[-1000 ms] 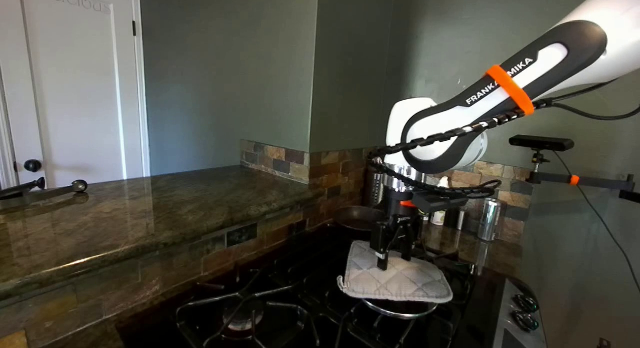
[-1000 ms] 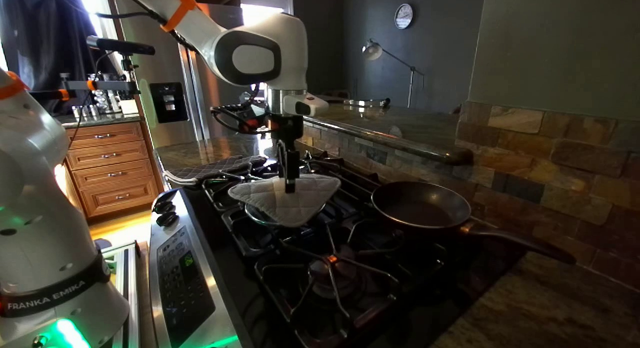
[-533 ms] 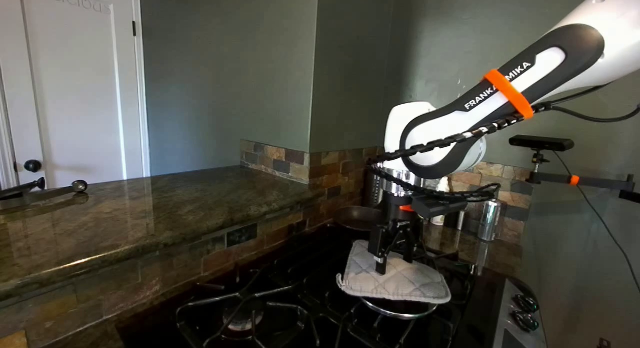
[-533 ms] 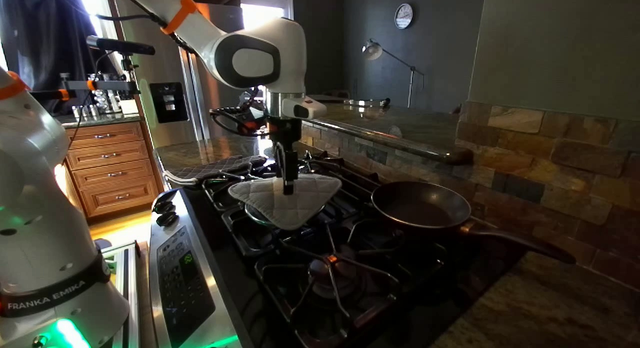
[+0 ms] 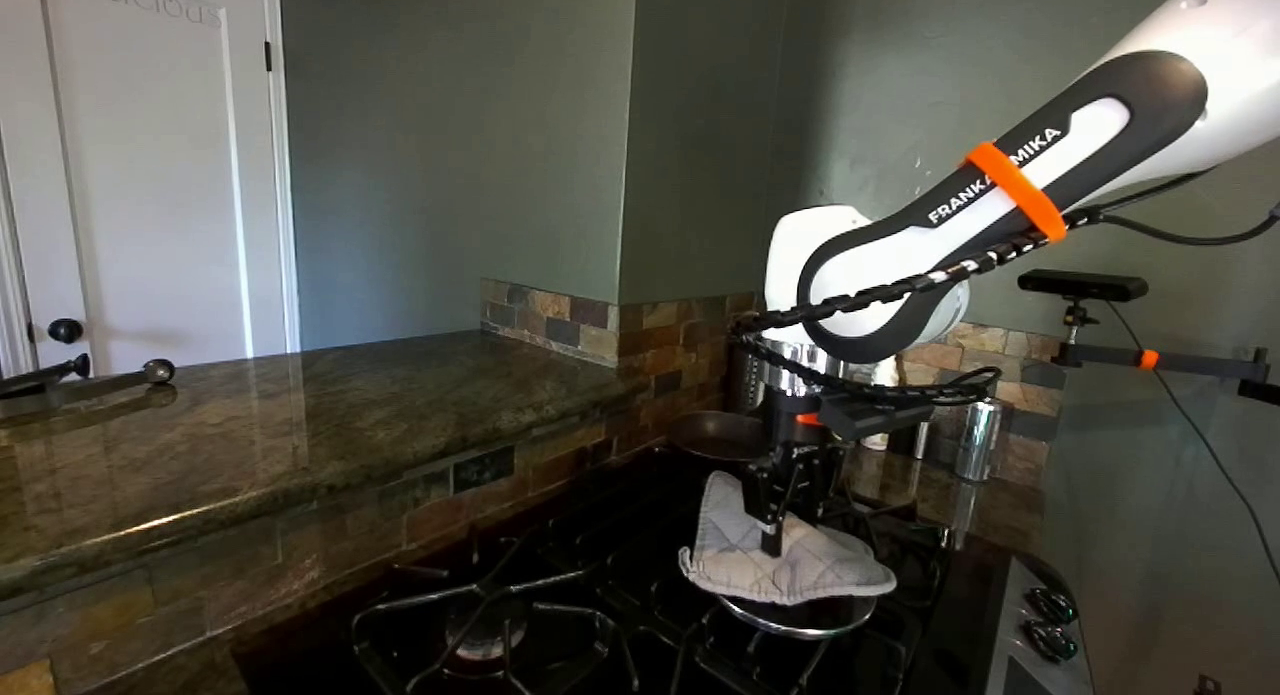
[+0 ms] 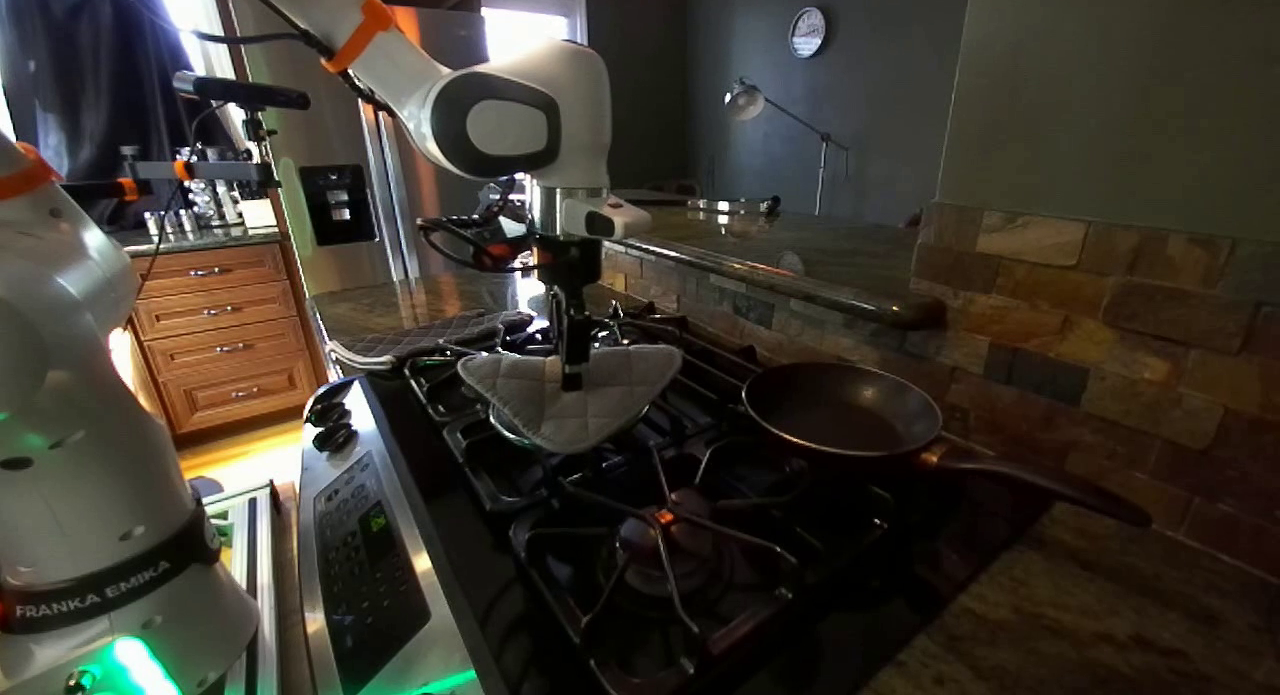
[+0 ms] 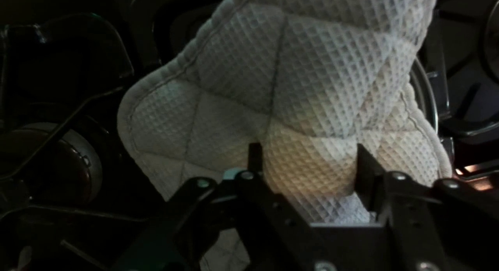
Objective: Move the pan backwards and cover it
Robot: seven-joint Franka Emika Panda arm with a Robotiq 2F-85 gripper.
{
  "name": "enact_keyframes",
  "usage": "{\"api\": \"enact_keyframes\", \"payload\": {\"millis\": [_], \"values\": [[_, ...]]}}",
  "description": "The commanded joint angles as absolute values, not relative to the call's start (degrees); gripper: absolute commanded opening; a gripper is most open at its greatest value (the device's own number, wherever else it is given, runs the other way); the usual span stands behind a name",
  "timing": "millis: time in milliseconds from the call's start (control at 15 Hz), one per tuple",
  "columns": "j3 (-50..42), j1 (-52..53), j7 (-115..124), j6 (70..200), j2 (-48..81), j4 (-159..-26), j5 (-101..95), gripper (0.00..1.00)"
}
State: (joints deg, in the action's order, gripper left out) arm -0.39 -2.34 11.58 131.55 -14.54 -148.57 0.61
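Observation:
A grey quilted pot holder [image 5: 735, 550] lies over a round thing with a shiny rim [image 5: 800, 615] on the stove. Most of that thing is hidden, so I cannot tell whether it is a lid or a pan. My gripper [image 5: 793, 533] points down onto the pot holder. In the wrist view the gripper [image 7: 310, 165] is partly closed. A raised fold of the pot holder [image 7: 308, 107] fills the gap and touches the fingers. The dark frying pan [image 6: 840, 410] sits uncovered at the back of the stove, its handle [image 6: 1050, 487] pointing away from the gripper.
Black burner grates [image 6: 660, 535] surround the pot holder. A second, darker quilted mitt [image 6: 440, 337] lies at the far end of the stove. A raised stone counter [image 5: 400, 395] and tiled wall run along the back. A silver canister [image 5: 978, 440] stands near the wall.
My gripper has moved down slightly onto the pot holder and its fingers have drawn closer together. The cloth, flatter before, now bunches up between them. The frying pan has not moved.

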Motion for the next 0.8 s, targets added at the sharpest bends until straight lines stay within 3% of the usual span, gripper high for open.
{"api": "enact_keyframes", "payload": {"millis": [0,733], "values": [[0.7,-2.8,14.5,132.7,-13.4,-148.7,-0.9,0.31],[0.1,-3.3,15.6,131.9,-13.7,-147.6,-1.0,0.30]]}}
